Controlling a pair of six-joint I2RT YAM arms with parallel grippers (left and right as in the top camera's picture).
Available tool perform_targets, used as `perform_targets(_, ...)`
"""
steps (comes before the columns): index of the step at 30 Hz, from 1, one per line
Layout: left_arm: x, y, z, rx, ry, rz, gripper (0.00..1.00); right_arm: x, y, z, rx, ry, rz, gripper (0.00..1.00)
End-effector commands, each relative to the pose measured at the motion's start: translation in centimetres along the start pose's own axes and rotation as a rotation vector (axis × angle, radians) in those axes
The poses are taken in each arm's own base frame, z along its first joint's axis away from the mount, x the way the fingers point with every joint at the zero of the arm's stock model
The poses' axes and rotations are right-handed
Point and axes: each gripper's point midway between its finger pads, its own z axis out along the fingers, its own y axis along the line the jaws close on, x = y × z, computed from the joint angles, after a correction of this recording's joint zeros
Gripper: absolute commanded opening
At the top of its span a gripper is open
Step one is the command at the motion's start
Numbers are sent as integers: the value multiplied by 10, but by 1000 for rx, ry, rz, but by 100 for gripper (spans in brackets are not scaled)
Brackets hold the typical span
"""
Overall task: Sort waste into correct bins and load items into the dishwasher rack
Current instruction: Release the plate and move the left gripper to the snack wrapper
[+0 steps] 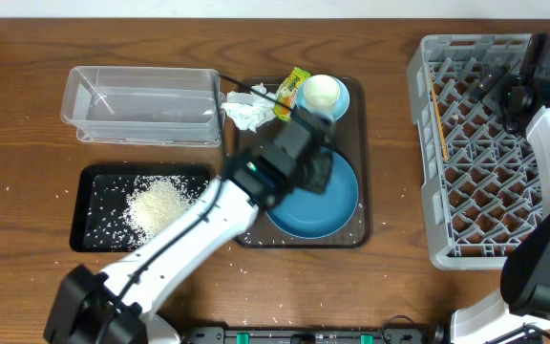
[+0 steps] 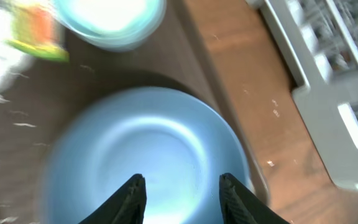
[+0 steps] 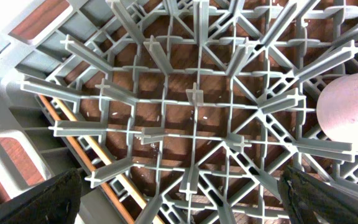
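The dark blue plate [image 1: 325, 212] [image 2: 148, 149] lies on the brown serving tray [image 1: 361, 143]. My left gripper [image 1: 321, 172] [image 2: 180, 190] hovers over the plate, open, with nothing between its fingers. Behind the plate are the crumpled tissue [image 1: 246, 111], the yellow-green wrapper [image 1: 292, 93] [image 2: 37, 31], and the light blue bowl [image 1: 343, 99] [image 2: 114, 25] with the white cup [image 1: 320, 91] in it. Rice [image 1: 160, 203] lies in the black tray [image 1: 94, 234]. My right gripper [image 1: 499, 91] [image 3: 191, 199] hangs open over the dishwasher rack [image 1: 428, 67] [image 3: 194, 99], where chopsticks [image 1: 439, 119] [image 3: 82, 146] and a pink cup [image 3: 350, 109] rest.
The clear tub [image 1: 141, 105] stands at the back left, beside the brown tray. Loose rice grains are scattered in the black tray and at the brown tray's front. The left wrist view is blurred.
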Motion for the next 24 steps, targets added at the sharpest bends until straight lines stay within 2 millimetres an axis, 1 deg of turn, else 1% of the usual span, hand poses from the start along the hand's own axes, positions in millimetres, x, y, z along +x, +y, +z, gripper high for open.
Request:
perform_targets(1, -47, 26, -27, -70, -66, 41, 41, 1, -2, 4, 10, 7, 18, 99)
perform_targets(3, -60, 42, -40, -106, -42, 36, 41, 1, -2, 4, 10, 7, 18, 99)
perform_targets(5, -71, 56, -47, -137, -15, 4, 42, 1, -2, 4, 10, 6, 18, 99)
perform_targets(7, -82, 67, -44, -152, -23, -17, 41, 1, -2, 4, 10, 6, 18, 99)
perform_targets(10, -99, 86, -25, -198, -75, -11, 42, 1, -2, 4, 10, 6, 18, 99)
perform_targets(13, -108, 98, -1, -210, -94, -17, 42, 1, -2, 4, 10, 6, 19, 99)
perform_targets(18, -119, 114, 44, -224, -118, 45, 42, 1, -2, 4, 10, 6, 18, 99)
perform_targets(22, -127, 136, 69, -316, -157, 43, 42, 1, -2, 4, 10, 6, 18, 99)
perform_targets(24, -129, 142, 80, -336, -171, 42, 42, 1, -2, 4, 10, 6, 18, 99)
